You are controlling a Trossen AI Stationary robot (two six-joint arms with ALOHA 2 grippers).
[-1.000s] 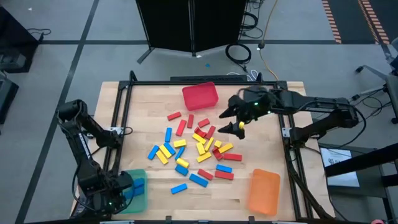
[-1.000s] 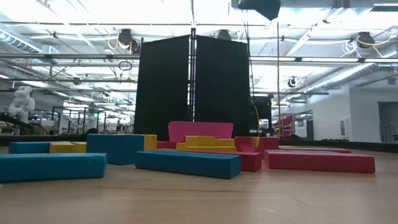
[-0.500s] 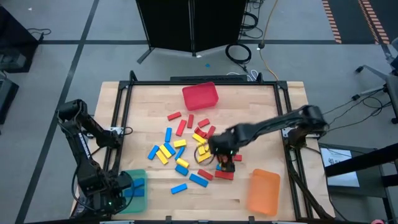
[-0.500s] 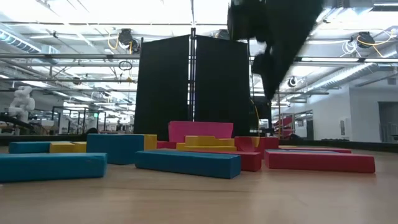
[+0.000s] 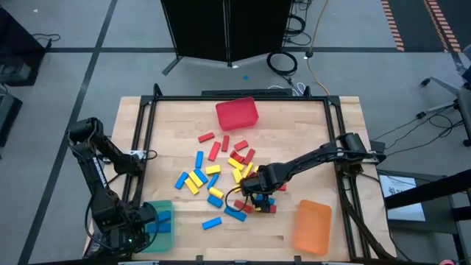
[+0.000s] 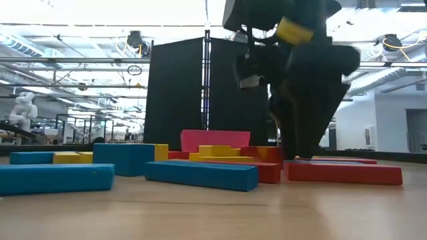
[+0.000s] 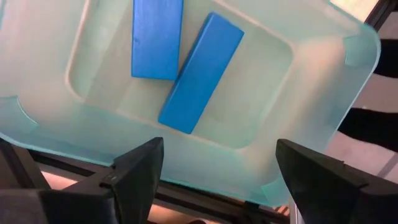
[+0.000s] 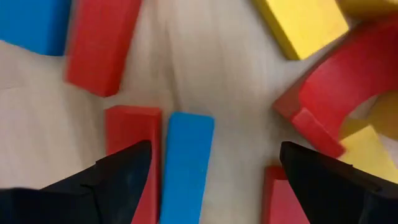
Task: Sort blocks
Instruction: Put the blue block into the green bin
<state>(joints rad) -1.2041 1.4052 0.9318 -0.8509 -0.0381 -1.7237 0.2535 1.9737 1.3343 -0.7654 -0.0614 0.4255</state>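
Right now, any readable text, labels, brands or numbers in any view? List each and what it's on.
None readable in any view.
Blocks: plain red, yellow and blue faces, no print.
Red bin, orange bin, teal bin: no labels visible.
Right gripper, open above the pile, and left gripper, open over the teal bin: no markings legible.
Room behind the table in the low view: any signs are too small to read.
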